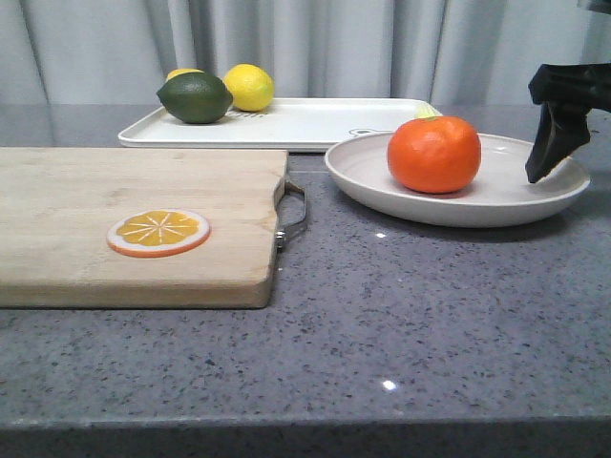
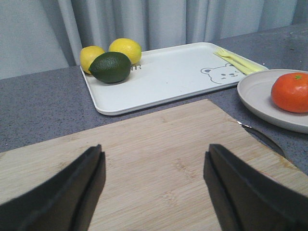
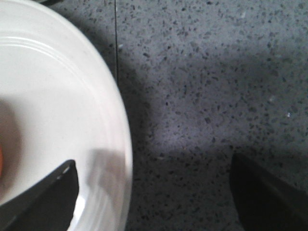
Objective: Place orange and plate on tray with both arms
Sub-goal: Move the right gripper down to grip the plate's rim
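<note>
The orange point(image 1: 433, 154) sits on the off-white plate point(image 1: 516, 196), which rests on the grey counter at the right, just in front of the white tray point(image 1: 315, 119). My right gripper point(image 1: 552, 162) is open at the plate's right rim. In the right wrist view point(image 3: 151, 166) one finger is over the plate point(image 3: 57, 96) and the other over the counter, so the rim lies between them. My left gripper point(image 2: 154, 151) is open and empty above the wooden cutting board; it is out of the front view. The left wrist view also shows the orange point(image 2: 290, 91), plate point(image 2: 260, 94) and tray point(image 2: 168, 77).
A wooden cutting board point(image 1: 124, 219) with a metal handle point(image 1: 296, 215) lies at the left, with a flat orange slice point(image 1: 158, 233) on it. A dark green lime point(image 1: 195, 97) and lemons point(image 1: 249, 86) sit on the tray's left end. A yellow fork point(image 2: 238, 60) lies on its right end.
</note>
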### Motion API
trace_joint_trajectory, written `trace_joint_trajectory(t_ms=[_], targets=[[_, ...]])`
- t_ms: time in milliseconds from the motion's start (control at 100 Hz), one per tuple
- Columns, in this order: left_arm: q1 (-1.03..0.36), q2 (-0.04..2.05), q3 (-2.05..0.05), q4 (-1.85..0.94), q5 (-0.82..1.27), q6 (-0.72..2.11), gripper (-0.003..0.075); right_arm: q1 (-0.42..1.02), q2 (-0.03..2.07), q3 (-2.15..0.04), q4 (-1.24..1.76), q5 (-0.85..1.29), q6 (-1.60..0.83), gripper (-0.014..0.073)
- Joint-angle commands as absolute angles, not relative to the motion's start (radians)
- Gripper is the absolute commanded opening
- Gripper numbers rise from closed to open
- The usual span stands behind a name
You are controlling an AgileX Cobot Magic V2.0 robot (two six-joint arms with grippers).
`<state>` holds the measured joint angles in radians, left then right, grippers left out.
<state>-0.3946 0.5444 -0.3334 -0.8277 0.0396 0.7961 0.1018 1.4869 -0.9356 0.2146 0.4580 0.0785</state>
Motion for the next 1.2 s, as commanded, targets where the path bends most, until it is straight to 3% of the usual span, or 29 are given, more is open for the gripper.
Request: trace_joint_trajectory(t_ms=[0, 320, 650, 930, 1190], targets=[[-0.391, 0.546, -0.362, -0.834, -0.011, 0.793, 0.0426, 0.102, 1.472, -0.957, 0.232, 0.443, 0.071, 0.0633], [-0.391, 0.546, -0.362, -0.834, -0.011, 0.793, 0.0426, 0.102, 1.472, -0.957, 0.232, 0.467, 0.071, 0.0611], [-0.391, 0.546, -0.362, -0.834, -0.011, 0.793, 0.0426, 0.102, 1.472, -0.957, 0.236, 0.462, 0.071, 0.0221], [-0.391, 0.546, -0.362, -0.834, -0.011, 0.793, 0.0426, 0.102, 1.472, -0.957, 0.258, 0.437, 0.071, 0.004], [-0.391, 0.546, -0.362, -0.834, -0.011, 0.793, 0.0426, 0.102, 1.472, -1.001, 0.294, 0.442, 0.071, -0.0069]])
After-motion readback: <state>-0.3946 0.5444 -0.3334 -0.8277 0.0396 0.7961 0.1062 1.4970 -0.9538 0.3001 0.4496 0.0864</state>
